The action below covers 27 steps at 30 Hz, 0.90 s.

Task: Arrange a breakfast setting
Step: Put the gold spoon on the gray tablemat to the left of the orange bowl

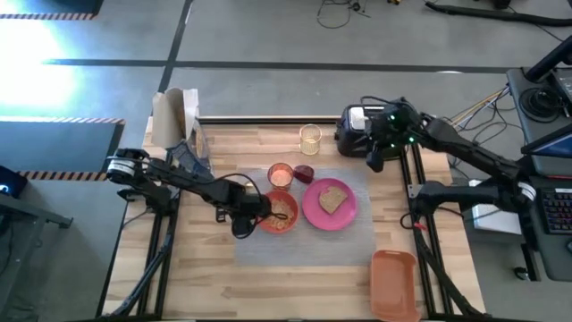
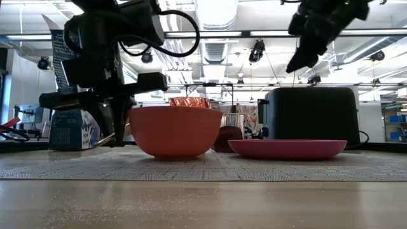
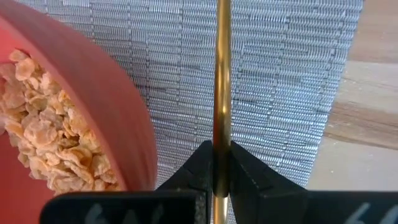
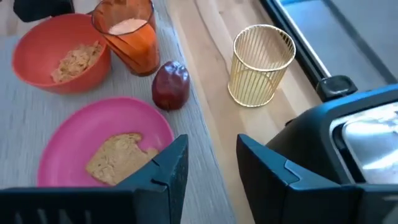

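Cereal fills your orange-red bowl [image 1: 280, 213] at frame centre, toast [image 1: 333, 199] lies on the pink plate [image 1: 330, 205] beside it, left pincer [image 3: 219, 171] clamps the gold spoon [image 3: 222, 81], and right pincer [image 4: 211, 158] hangs parted, empty.

Bright ceiling lights [image 2: 216, 25] glare behind me in my low view, silhouetting my arms, while my overhead view blows out white at its upper-left floor [image 1: 45, 54].

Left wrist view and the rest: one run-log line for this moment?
left end effector: shut on gold spoon, beside bowl | right end effector: open, near toaster | toast: on plate
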Each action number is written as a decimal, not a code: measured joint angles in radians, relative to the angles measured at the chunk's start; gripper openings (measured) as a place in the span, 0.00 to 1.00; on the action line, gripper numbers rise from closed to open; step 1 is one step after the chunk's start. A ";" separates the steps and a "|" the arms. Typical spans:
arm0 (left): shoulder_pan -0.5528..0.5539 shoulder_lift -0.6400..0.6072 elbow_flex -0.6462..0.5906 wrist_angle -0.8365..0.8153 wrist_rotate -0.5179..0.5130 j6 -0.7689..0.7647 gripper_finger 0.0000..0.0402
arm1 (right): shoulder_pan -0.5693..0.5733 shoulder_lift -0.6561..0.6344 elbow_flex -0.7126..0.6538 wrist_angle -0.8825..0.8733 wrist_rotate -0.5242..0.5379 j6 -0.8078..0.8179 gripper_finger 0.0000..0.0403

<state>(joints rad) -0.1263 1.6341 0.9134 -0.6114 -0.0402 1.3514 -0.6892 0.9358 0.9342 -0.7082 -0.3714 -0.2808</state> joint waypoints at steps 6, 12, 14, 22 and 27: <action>0.000 0.000 0.000 0.018 -0.003 -0.010 0.03 | -0.005 -0.118 -0.191 0.175 -0.004 0.035 0.31; 0.000 0.000 0.000 0.025 -0.003 -0.015 0.03 | -0.005 -0.169 -0.340 0.341 -0.003 0.155 0.30; 0.000 0.000 0.000 0.025 -0.003 -0.021 0.03 | -0.005 -0.169 -0.355 0.386 -0.002 0.182 0.31; 0.000 0.034 0.000 0.037 0.031 -0.053 0.03 | -0.005 -0.152 -0.368 0.415 0.066 0.255 0.30; 0.000 0.059 0.000 0.078 0.030 -0.044 0.03 | -0.005 -0.151 -0.367 0.413 0.067 0.275 0.30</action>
<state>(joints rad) -0.1261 1.6933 0.9131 -0.5338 -0.0102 1.3073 -0.6939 0.7845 0.5671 -0.2951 -0.3047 -0.0062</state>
